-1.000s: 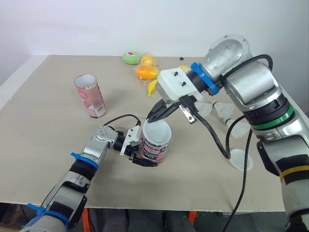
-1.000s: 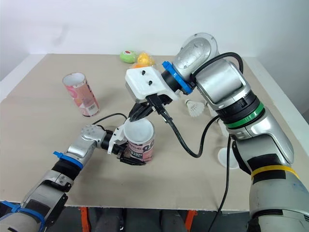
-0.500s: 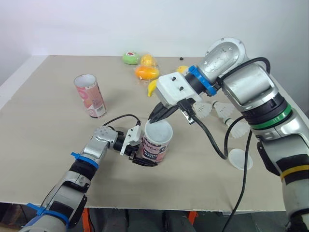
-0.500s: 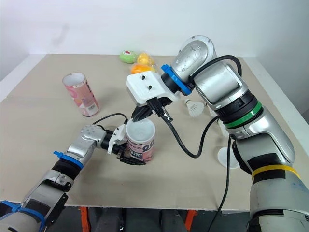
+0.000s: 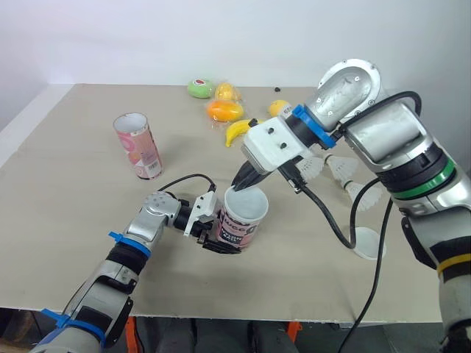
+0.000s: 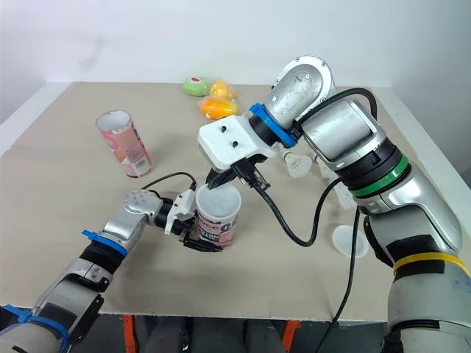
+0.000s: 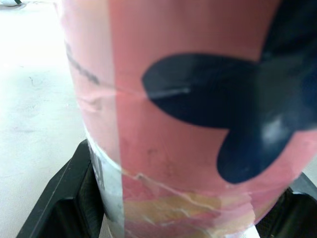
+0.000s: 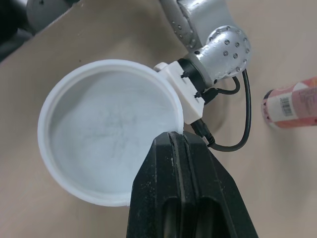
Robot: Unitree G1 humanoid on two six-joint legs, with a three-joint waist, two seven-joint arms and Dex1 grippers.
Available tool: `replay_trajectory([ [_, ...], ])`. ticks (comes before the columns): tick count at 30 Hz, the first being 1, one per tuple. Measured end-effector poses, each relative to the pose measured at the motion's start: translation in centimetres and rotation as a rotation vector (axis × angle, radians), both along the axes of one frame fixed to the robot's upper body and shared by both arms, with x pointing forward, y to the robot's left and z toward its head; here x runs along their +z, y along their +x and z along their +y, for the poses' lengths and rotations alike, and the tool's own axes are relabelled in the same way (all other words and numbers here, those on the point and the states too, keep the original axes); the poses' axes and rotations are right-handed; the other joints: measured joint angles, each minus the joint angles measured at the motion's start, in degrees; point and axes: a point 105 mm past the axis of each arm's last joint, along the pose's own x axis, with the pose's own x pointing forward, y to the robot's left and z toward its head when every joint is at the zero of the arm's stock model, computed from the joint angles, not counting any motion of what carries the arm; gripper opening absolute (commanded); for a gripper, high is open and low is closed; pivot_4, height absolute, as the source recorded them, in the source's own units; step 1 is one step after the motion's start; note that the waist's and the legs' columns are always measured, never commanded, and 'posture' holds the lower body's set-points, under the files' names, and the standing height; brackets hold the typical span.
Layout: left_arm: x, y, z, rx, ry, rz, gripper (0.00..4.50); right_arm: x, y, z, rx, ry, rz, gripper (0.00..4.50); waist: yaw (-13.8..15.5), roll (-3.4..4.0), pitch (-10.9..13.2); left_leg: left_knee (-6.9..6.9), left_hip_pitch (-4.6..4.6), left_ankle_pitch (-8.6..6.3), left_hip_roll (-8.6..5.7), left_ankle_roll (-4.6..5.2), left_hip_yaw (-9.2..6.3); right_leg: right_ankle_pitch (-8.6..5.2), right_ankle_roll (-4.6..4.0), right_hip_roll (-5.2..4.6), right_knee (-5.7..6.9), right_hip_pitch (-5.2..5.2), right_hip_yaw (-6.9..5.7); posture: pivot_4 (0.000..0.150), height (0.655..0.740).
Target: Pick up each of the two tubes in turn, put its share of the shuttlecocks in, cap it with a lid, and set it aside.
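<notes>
Left gripper [image 5: 214,235] clamped around pink cardboard tube [image 5: 239,229]; round white plastic lid [image 5: 247,203], atop tube, pinched at rim by right gripper [image 5: 240,184].

Beige table [image 5: 66,191]: a pink tube [image 5: 137,145] is stood toward the left edge, toy fruit [image 5: 215,99] is piled by the far edge, and shuttlecocks [image 5: 340,168] and a white lid [image 5: 366,243] are laid near the right edge.

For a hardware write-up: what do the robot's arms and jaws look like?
Both are silver-grey with black jaws. The left arm has blue bands and a thin black looping cable. The right arm has a white boxy wrist block, blue collar, green ring, yellow band, thick black cable.
</notes>
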Motion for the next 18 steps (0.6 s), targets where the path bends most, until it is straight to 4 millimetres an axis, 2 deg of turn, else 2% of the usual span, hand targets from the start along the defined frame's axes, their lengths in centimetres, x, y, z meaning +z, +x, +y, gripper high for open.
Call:
replay_trajectory([
  [12, -0.2, 0.2, 0.3, 0.025, 0.000, 0.022, 3.35, -0.1, 1.0, 0.6, 0.003, 0.018, -0.020, 0.02, -0.04, 0.01, -0.07, 0.00, 0.22, 0.04, 0.04, 0.02, 0.02, 0.00, 0.14, 0.02, 0.01, 0.09, 0.00, 0.150, 0.6917],
  [18, -0.2, 0.2, 0.3, 0.024, 0.000, 0.023, 3.35, 1.0, 1.5, 0.5, -0.012, 0.015, -0.050, 0.02, -0.04, 0.01, -0.07, 0.00, 0.23, 0.06, 0.05, 0.02, 0.04, 0.01, 0.14, 0.02, 0.01, 0.07, 0.00, 0.150, 0.6917],
])
